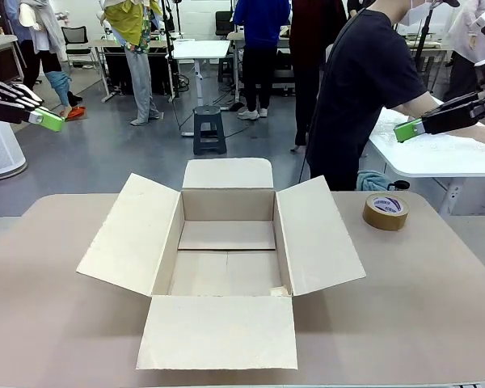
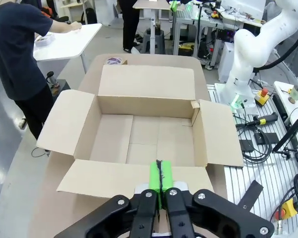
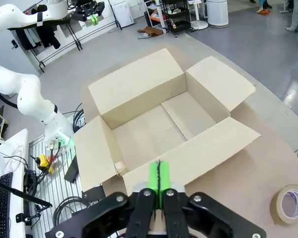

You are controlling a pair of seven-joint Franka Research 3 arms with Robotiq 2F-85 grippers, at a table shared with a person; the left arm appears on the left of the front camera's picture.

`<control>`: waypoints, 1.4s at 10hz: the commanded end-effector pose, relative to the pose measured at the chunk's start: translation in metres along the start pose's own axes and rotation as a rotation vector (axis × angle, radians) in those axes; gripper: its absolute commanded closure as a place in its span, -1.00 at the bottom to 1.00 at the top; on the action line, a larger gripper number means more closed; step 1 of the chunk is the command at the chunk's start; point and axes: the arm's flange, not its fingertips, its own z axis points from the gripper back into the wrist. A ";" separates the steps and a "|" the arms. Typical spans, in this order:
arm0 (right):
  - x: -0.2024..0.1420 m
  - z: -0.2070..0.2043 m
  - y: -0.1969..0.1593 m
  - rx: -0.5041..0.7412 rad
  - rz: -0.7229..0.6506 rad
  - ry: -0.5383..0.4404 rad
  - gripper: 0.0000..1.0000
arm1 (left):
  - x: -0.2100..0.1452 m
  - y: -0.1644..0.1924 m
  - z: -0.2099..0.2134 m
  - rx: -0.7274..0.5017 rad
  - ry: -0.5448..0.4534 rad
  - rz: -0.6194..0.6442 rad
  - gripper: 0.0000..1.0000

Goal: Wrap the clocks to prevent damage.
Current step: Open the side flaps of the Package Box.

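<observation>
Nearest flap of the cardboard box (image 1: 218,331) sticks out above the tan table (image 1: 404,307) at the bottom middle of the front view. All four flaps are folded out and the box sits open in the centre of the frame, with bare cardboard for a floor. Roll of brown tape (image 1: 385,211) lies flat on the table just off the box's right flap, upper right of the tabletop.

Left tool (image 1: 55,121) hangs in the air at the left edge, well above the table, green pads pressed together with nothing between them. Right tool (image 1: 402,131) is the same deal at the right edge, pads together, holding nothing.

Person (image 1: 364,89) in a dark tee stands behind the table, upper right, leaning over a white table (image 1: 436,153). Whatever is under their hands is too small to tell, so can't say where the clocks are
</observation>
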 end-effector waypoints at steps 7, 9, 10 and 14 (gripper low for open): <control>-0.001 0.000 0.000 0.001 -0.008 0.007 0.98 | 0.000 0.001 0.000 0.009 0.007 0.022 0.99; 0.032 -0.037 0.014 -0.084 -0.279 -0.068 0.98 | 0.022 0.004 -0.032 0.095 0.124 0.190 0.99; 0.048 -0.060 0.026 -0.127 -0.343 -0.061 0.98 | 0.038 0.005 -0.056 0.130 0.205 0.263 0.99; 0.077 -0.157 0.061 -0.241 -0.586 0.191 0.98 | 0.063 0.002 -0.140 0.203 0.529 0.528 0.99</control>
